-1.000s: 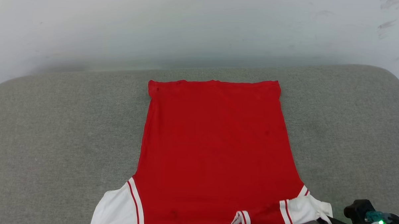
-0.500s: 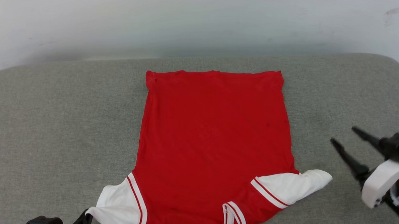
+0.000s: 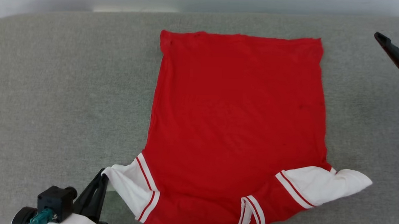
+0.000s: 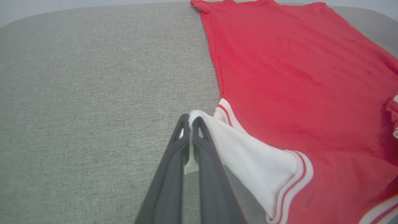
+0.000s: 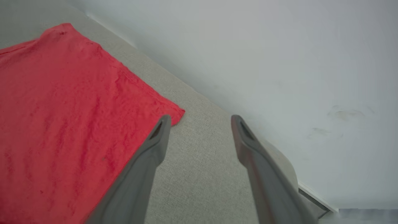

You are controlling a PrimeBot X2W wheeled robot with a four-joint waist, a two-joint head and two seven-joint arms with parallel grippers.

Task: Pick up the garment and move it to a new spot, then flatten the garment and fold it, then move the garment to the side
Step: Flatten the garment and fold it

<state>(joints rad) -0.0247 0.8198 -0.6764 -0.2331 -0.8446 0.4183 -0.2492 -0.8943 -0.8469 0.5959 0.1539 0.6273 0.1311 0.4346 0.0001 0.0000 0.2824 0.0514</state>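
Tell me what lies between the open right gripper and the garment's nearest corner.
Only bare grey cushion. The right wrist view shows it between the right gripper and the garment; the head view shows the same bare stretch.

garment (image 3: 239, 110): 1 | left gripper (image 4: 190, 120) + right gripper (image 5: 200, 119): 2 | grey cushion (image 3: 54, 87): 1

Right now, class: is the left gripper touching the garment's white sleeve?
Touching. The left wrist view shows the left gripper shut on the white sleeve of the garment, cloth between its fingers.
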